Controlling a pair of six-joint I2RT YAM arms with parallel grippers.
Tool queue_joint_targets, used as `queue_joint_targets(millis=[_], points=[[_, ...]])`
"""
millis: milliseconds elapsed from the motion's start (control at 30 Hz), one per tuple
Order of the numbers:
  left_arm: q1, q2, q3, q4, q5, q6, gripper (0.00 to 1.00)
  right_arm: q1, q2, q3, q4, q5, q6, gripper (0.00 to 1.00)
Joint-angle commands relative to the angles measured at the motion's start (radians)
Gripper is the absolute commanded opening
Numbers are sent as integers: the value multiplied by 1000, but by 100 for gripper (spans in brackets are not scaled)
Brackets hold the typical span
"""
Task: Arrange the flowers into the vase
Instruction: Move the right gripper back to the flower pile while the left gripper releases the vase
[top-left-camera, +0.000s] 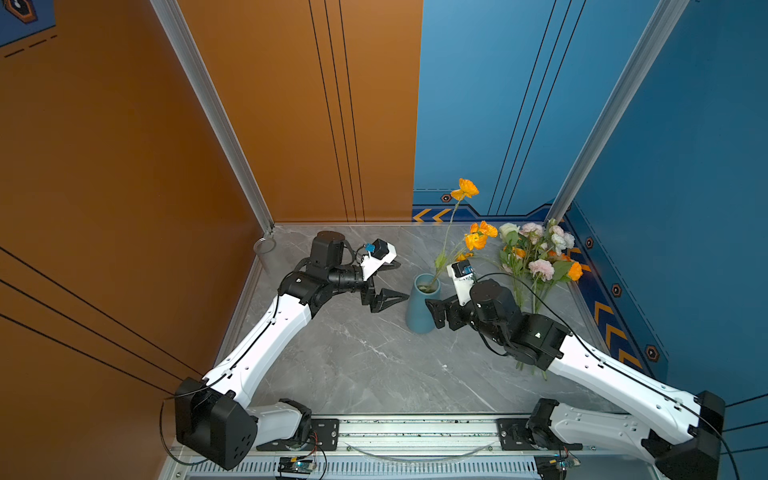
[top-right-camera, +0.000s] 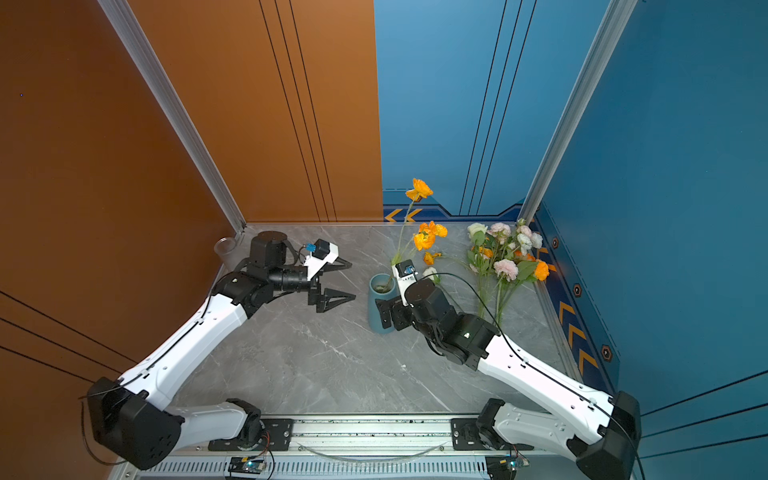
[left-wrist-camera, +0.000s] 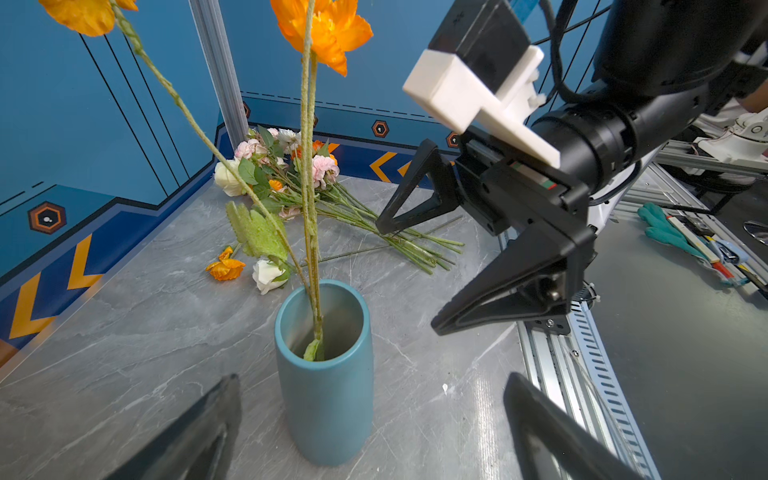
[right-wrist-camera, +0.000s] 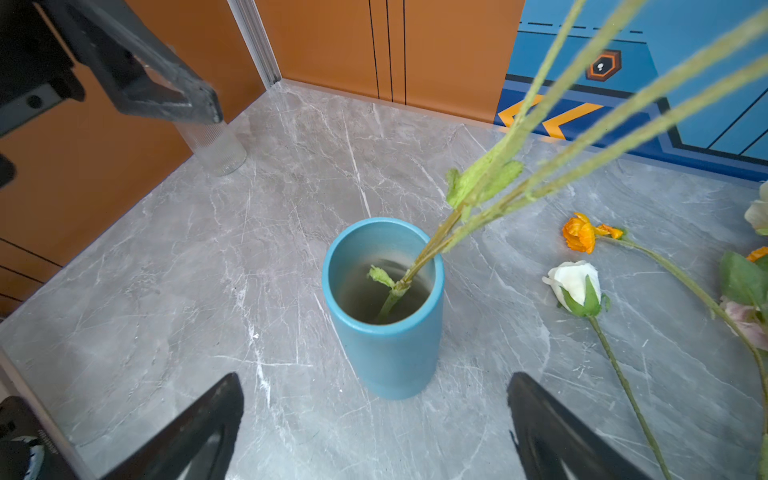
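The vase (top-left-camera: 419, 318) stands mid-surface (top-left-camera: 353, 365) with one flower stem (top-left-camera: 446, 245) in it, leaning backward. The left end effector (top-left-camera: 405, 279) is left of it and the right end effector (left-wrist-camera: 406, 277) just right. The flowers (top-left-camera: 536, 257) lie farther right, and a glass (top-left-camera: 264, 245) stands in the back-left corner.

Left arm (top-left-camera: 266, 340) bent at elbow, left gripper (top-left-camera: 405, 279) jaws spread wide, holding nothing. Right arm (top-left-camera: 602, 365) reaching inward, right gripper (left-wrist-camera: 406, 277) jaws likewise wide apart.
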Motion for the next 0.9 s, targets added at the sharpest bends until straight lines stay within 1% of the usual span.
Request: queue_joint_targets(millis=[0, 133, 200, 300, 367, 433, 500, 567, 633, 767, 800, 867], points=[[-14, -23, 27, -15, 14, -5, 98, 8, -79, -44, -91, -6, 63, 100], [-20, -25, 28, -15, 14, -5, 98, 8, -183, -115, -131, 17, 129, 100], [-26, -29, 29, -14, 14, -6, 98, 9, -248, -164, -150, 51, 170, 98], [-40, -39, 26, -15, 5, 0, 98, 7, -318, -212, -192, 167, 236, 95], [-57, -45, 25, -15, -10, 8, 98, -9, -334, -225, -234, 248, 290, 92], [-89, -54, 24, -15, -58, 23, 98, -48, -328, -232, -259, 277, 339, 86], [-139, -61, 20, -14, -150, 43, 98, -114, -298, -233, -279, 270, 390, 81], [-189, -65, 11, -14, -255, 71, 98, -209, -257, -238, -281, 211, 414, 77], [-216, -71, 0, -13, -306, 96, 98, -302, -198, -235, -280, 154, 416, 73], [-212, -89, -9, 1, -323, 99, 98, -463, -17, -209, -236, 67, 363, 70], [-212, -93, -11, 3, -314, 99, 98, -487, 25, -197, -219, 44, 337, 69], [-216, -99, -11, 6, -291, 93, 98, -527, 128, -161, -195, 35, 280, 67]])
